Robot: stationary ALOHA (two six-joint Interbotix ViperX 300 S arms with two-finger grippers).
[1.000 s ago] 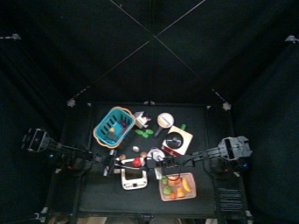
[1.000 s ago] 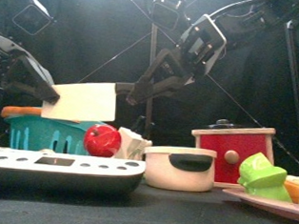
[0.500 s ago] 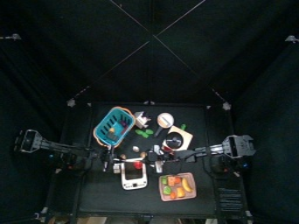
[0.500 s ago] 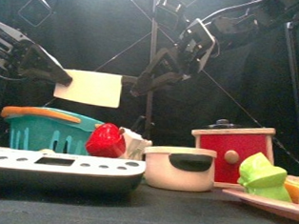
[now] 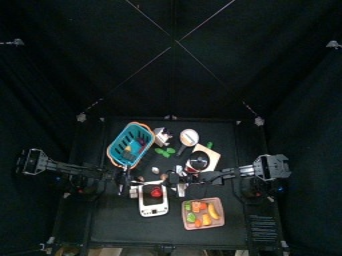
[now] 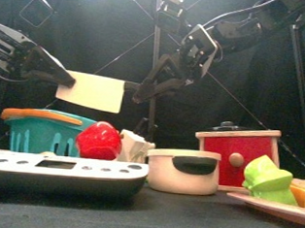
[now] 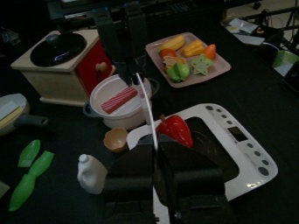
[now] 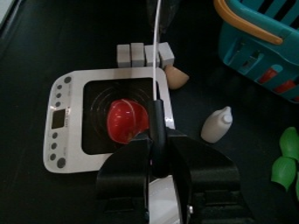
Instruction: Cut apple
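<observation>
White induction cooktop (image 5: 154,203) first, no readable lettering on it. Teal basket (image 5: 130,143) behind the cooktop, contents unclear. The plate (image 7: 218,68) beside the cooktop holds toy foods. Left gripper (image 7: 156,156) pinches a pale knife (image 6: 98,91) above the cooktop. Right gripper (image 8: 156,144): can't tell. The apple (image 8: 125,118) sits on the cooktop.

The black table (image 5: 114,225) carries a white cooktop (image 8: 73,122), a teal basket (image 6: 40,129), a red-and-wood box (image 6: 238,155), a pot (image 6: 180,170), and probably a plate (image 7: 201,77) of toy foods.
</observation>
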